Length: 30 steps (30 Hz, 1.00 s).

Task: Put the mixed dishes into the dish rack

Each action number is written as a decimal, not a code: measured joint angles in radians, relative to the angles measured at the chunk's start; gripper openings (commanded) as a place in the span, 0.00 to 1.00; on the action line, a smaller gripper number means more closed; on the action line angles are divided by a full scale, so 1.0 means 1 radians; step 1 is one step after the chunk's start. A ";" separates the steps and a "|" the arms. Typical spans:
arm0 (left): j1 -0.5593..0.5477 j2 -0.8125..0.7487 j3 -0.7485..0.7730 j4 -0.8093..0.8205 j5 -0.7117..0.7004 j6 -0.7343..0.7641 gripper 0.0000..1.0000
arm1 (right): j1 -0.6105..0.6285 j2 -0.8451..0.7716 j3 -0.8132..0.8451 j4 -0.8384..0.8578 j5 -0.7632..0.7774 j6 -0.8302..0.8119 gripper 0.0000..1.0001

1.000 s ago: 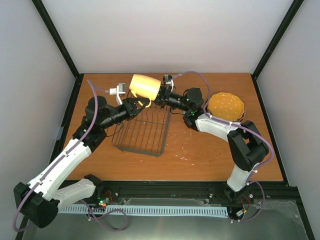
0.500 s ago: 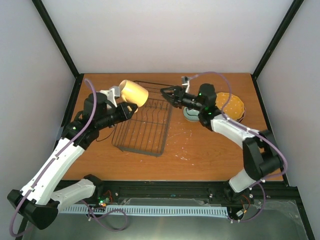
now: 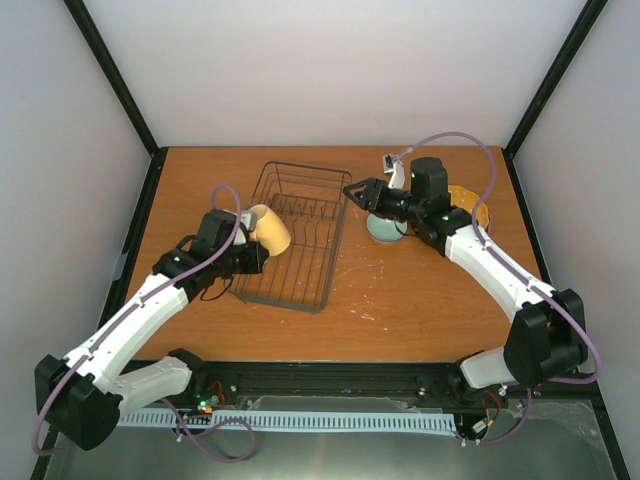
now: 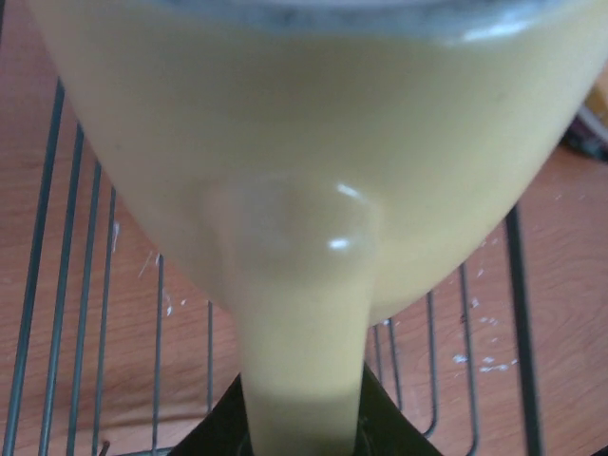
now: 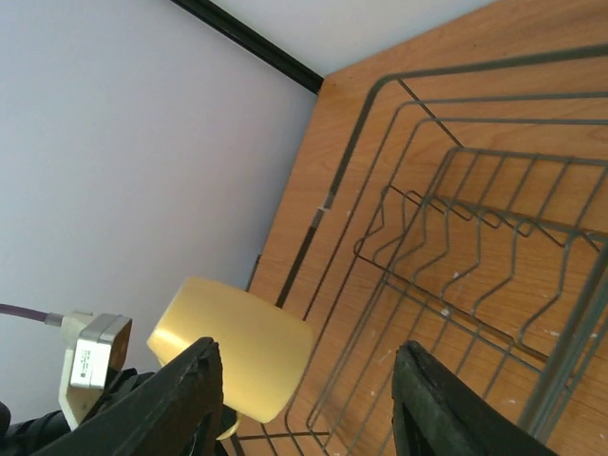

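Mug at the rack's left wall, right arm free.
The left gripper (image 3: pixel 250 250) pinched the handle of the glossy yellow mug (image 3: pixel 268 228), which hung tilted on its side over the left wall of the thin dark wire dish rack (image 3: pixel 280 301). At the rack's far right corner the right gripper (image 3: pixel 352 190) hovered with fingers spread, holding nothing. Further right, a round pale mint-green bowl (image 3: pixel 383 228) sat on the scuffed wooden table (image 3: pixel 420 300), and the orange plate (image 3: pixel 474 205) lay partly hidden behind the arm.
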 measured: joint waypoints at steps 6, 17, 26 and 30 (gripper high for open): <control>0.000 0.005 -0.105 0.066 0.000 0.064 0.00 | 0.000 0.000 -0.007 -0.040 0.010 -0.027 0.48; -0.011 0.196 -0.167 0.254 0.006 0.127 0.00 | -0.008 0.000 -0.007 -0.053 0.011 -0.039 0.47; -0.037 0.324 -0.165 0.300 -0.011 0.214 0.01 | -0.037 0.001 -0.007 -0.076 0.015 -0.059 0.47; -0.042 0.340 -0.165 0.308 -0.032 0.238 0.01 | -0.050 0.001 -0.007 -0.079 0.015 -0.067 0.47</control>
